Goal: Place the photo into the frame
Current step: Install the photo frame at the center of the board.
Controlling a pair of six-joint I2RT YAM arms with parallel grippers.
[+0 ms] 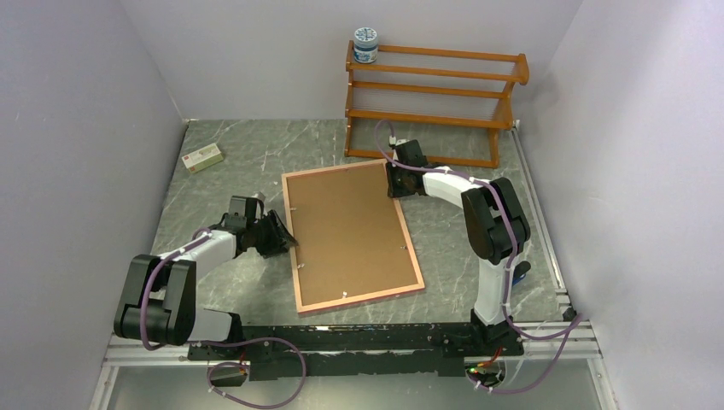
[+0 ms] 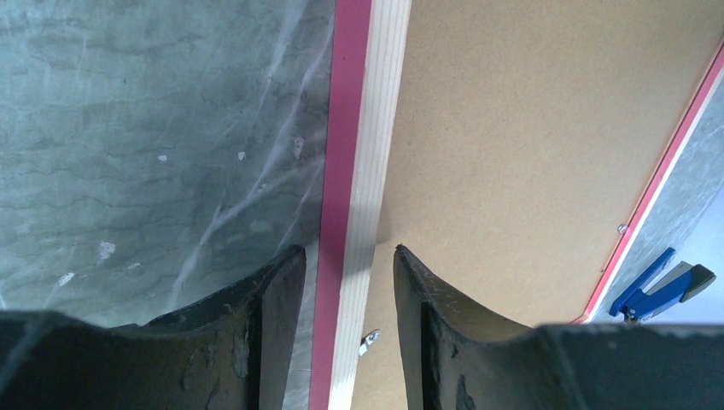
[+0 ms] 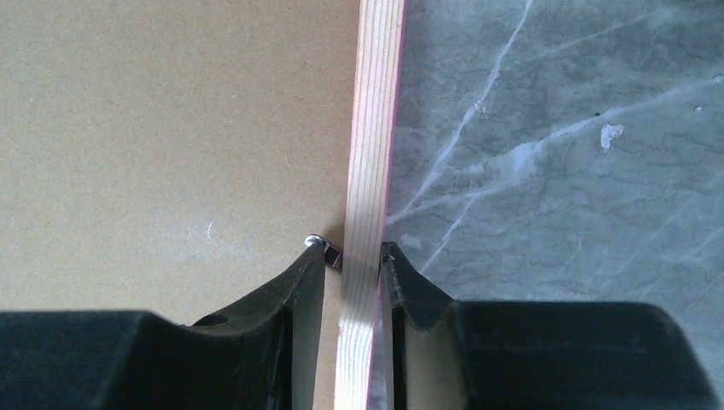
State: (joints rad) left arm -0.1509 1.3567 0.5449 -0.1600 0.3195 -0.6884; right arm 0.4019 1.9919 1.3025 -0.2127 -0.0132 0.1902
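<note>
The frame [image 1: 363,301] lies face down in the middle of the table, pale wood back up, pink showing at its edges. A brown fibreboard panel [image 1: 350,235] fills it. The photo is hidden. My left gripper [image 1: 286,235] straddles the frame's left rail [image 2: 367,128]; it [image 2: 347,249] is open, with a gap on each side of the rail. My right gripper [image 1: 394,184] straddles the right rail [image 3: 376,102] near the far corner. It [image 3: 353,248] stands narrowly open, its outer finger against the rail's pink edge. Its inner finger is at a small metal clip [image 3: 320,242].
An orange-brown wooden rack [image 1: 435,94] stands at the back wall with a white jar [image 1: 365,44] on its top left corner. A small box [image 1: 203,158] lies at the far left. A blue clamp [image 2: 657,286] sits beyond the frame's right side. Another clip [image 2: 369,342] sits inside the left rail.
</note>
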